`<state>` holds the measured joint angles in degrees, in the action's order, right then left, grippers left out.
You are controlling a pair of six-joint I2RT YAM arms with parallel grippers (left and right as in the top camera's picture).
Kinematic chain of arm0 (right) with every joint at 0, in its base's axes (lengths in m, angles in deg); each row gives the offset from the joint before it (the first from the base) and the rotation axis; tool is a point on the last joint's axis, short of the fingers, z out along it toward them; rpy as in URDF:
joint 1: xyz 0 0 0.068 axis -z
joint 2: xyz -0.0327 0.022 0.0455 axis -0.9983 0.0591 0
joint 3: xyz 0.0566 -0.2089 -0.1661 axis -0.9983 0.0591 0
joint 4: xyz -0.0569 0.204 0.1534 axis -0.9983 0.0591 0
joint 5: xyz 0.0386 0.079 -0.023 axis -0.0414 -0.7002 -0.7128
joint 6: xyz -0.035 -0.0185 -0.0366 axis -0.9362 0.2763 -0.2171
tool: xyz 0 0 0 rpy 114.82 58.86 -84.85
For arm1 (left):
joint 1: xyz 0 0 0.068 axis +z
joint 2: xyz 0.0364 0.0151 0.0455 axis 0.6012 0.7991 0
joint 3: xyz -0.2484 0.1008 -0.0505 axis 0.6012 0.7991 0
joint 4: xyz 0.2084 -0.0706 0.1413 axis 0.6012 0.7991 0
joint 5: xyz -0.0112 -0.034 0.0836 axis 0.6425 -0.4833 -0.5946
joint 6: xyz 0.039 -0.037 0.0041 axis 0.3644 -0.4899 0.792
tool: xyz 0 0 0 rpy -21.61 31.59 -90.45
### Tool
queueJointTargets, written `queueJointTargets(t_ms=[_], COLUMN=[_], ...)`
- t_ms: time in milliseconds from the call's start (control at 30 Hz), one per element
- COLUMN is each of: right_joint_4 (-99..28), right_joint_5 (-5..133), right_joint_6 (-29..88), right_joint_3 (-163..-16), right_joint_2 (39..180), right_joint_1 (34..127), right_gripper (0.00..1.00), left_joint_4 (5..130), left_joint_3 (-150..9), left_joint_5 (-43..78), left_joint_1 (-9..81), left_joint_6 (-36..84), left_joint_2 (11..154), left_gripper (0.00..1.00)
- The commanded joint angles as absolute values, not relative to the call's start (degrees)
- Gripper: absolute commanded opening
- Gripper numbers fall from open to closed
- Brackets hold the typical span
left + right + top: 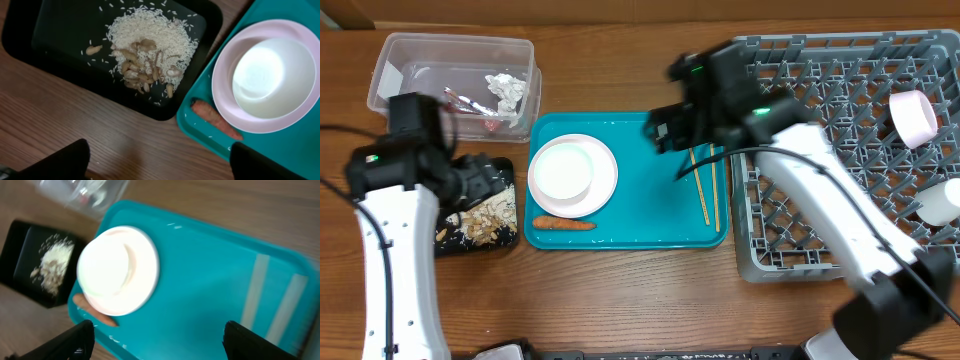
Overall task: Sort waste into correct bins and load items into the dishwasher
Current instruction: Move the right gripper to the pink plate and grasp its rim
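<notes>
A white bowl (563,172) sits on the round white plate (605,180) at the left of the teal tray (650,215). The orange carrot (563,224) lies in front of the plate and the chopsticks (705,190) lie at the tray's right. Rice scraps (150,45) lie in the black tray (60,30). The foil ball (506,90) and red-and-white wrapper (470,105) lie in the clear tub (395,60). A pink cup and a white cup (915,115) (942,203) lie in the grey rack (840,70). My left gripper (160,165) is open and empty above the black tray. My right gripper (160,340) is open and empty above the teal tray, near the chopsticks (255,290).
The teal tray stands between the black tray and the rack. The tub is at the back left. Bare wooden table lies along the front edge (620,300). My right arm crosses over the rack's left side.
</notes>
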<state>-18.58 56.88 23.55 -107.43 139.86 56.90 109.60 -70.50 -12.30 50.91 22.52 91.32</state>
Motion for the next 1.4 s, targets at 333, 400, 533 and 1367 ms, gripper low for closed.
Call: queueJointTargets(t_ms=[333, 400, 533, 1367], right_joint_4=[-33.4, -34.6, -34.9, -33.9], right_joint_5=[63.3, 67.6, 72.3, 78.0], right_joint_6=[30.5, 32.5, 35.8, 44.7], right_joint_3=[-107.9, -107.9, -107.9, -107.9], right_joint_2=[157.3, 159.6, 161.4, 162.3], right_joint_1=[41.6, 39.7, 38.3, 40.1], right_gripper=[0.74, 0.72, 0.63, 0.17], left_joint_4=[109.8, 109.8, 109.8, 110.1], left_joint_3=[-70.6, -70.6, -70.6, -70.6], left_joint_5=[-6.9, -6.9, -6.9, -6.9], left_joint_1=[58.3, 58.3, 58.3, 58.3], left_joint_6=[20.7, 20.7, 20.7, 20.9], left_joint_2=[90.8, 90.8, 90.8, 90.8], left_gripper=[1.00, 1.00, 1.00, 1.00])
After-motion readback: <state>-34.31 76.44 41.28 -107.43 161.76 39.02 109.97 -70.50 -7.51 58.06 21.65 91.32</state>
